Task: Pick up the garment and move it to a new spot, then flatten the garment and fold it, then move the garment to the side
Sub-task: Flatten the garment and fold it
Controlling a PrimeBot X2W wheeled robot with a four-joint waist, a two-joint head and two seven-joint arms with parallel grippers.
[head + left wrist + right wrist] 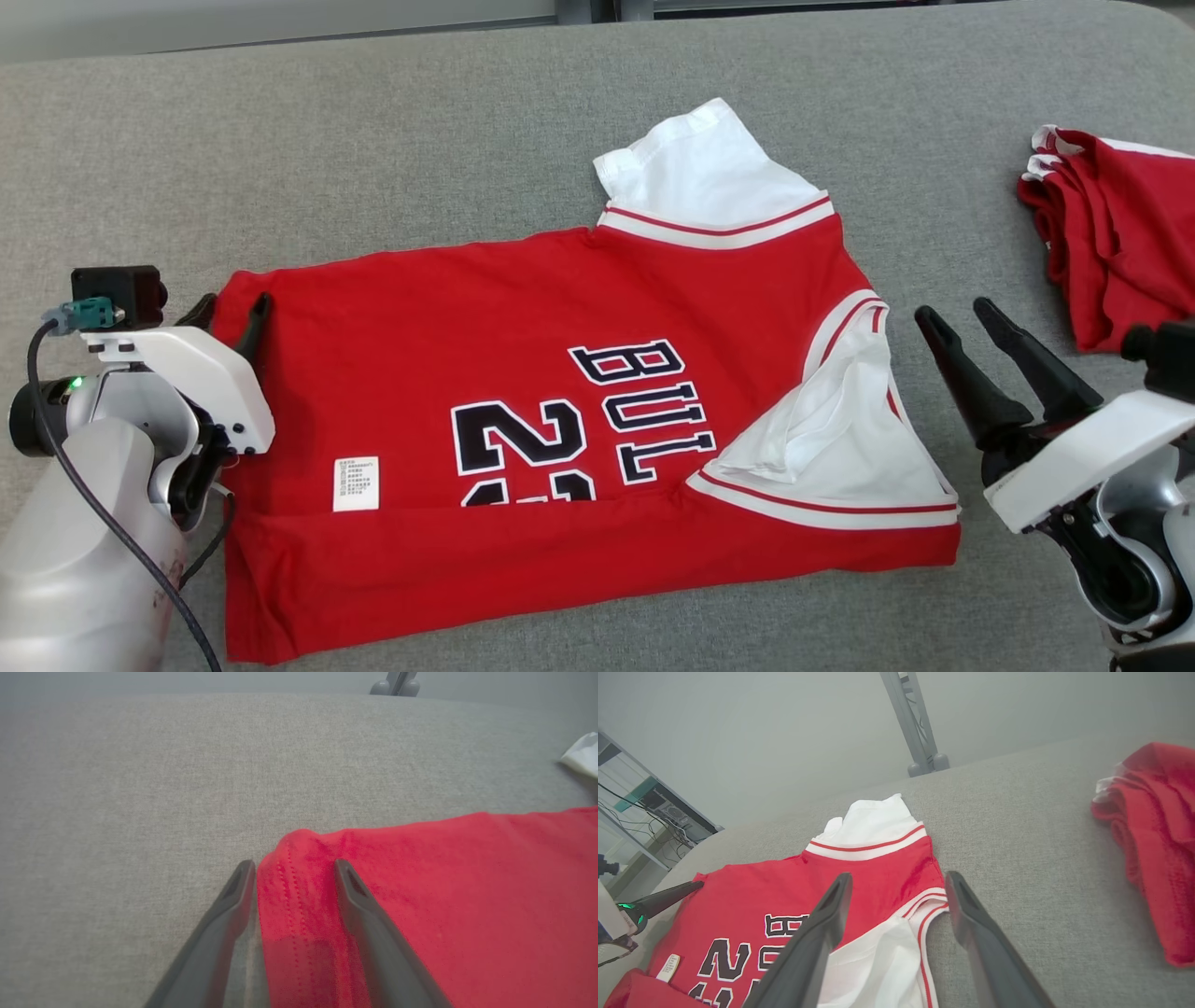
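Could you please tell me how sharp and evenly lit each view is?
Head view: soft even light, jersey lettering crisp, no glare. Left wrist view: hazy, left pincer blurred near the lens. Right wrist view: washed-out background, print readable.

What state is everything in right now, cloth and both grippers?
Jersey: spread flat, near edge folded over, far sleeve sticking out.
Left gripper: jaws open, straddling the jersey's hem corner.
Right gripper: jaws open, empty, just right of the jersey.
Second garment: crumpled heap, far right.
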